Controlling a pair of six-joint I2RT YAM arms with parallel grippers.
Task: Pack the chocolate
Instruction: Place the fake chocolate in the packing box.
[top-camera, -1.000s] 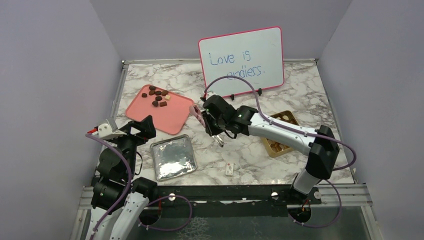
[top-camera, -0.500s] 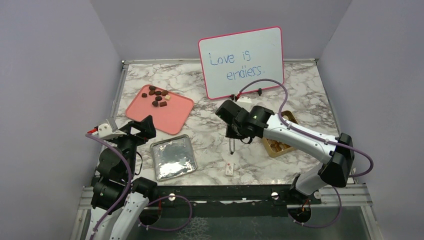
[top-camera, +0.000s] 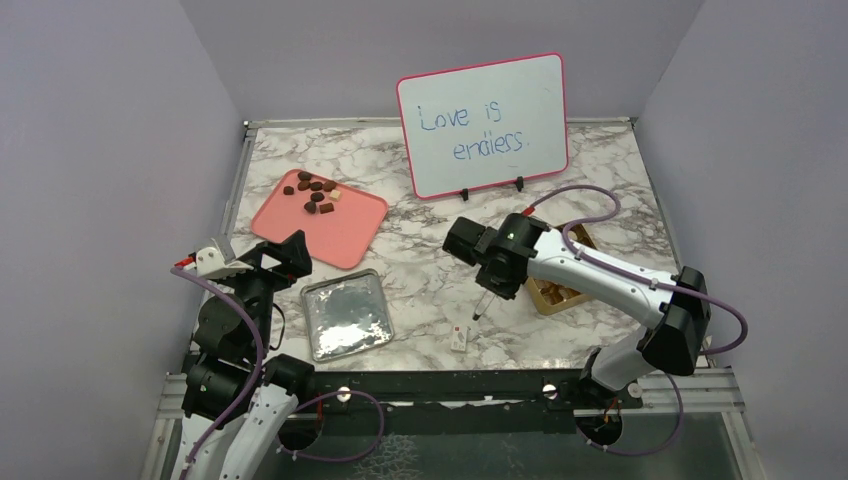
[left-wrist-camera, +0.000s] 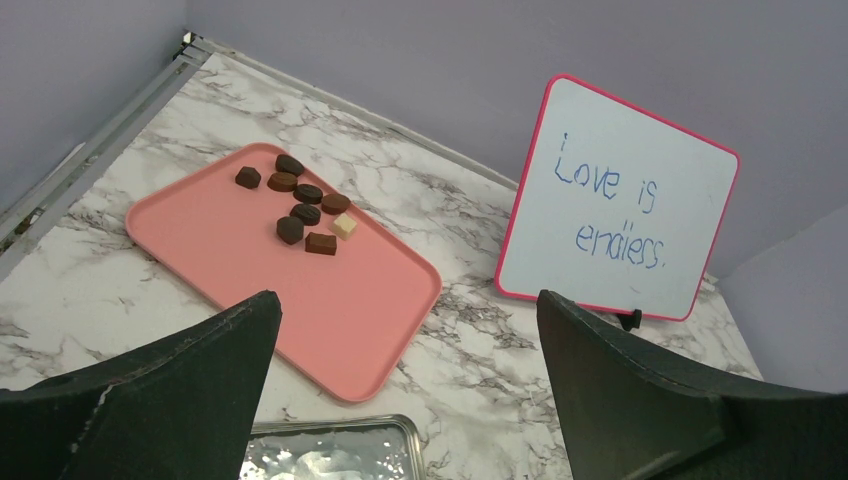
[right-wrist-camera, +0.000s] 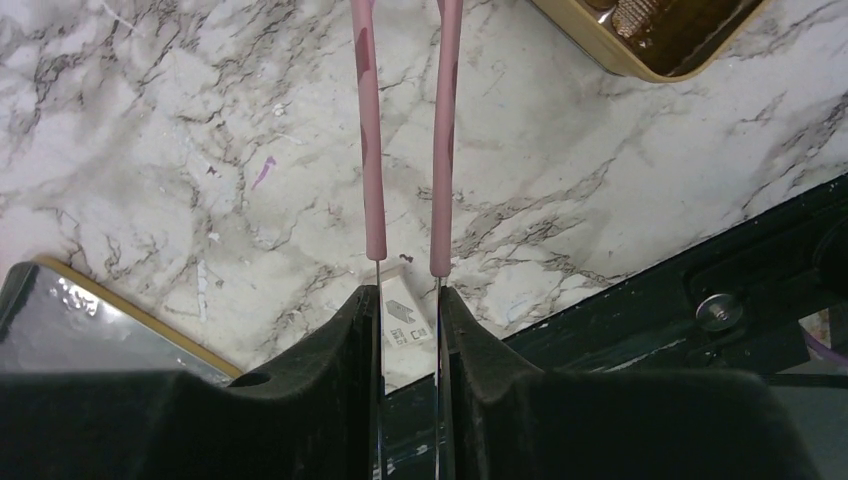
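On pink tray (left-wrist-camera: 220, 250), clustered chocolate (left-wrist-camera: 305, 205); whiteboard (left-wrist-camera: 620, 210) beyond; left hand (left-wrist-camera: 405, 300) spread wide

The surface (top-camera: 430, 292) is marble-patterned, white with grey veins. Plain lilac walls (top-camera: 110, 150) enclose it on three sides. Lighting is even.

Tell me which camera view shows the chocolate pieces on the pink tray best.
The left wrist view: the chocolate pieces lie large on the pink tray, each shape clear, one pale. The top external view shows them only as tiny dark spots. The right wrist view shows none, mostly marble table and pink tweezers.
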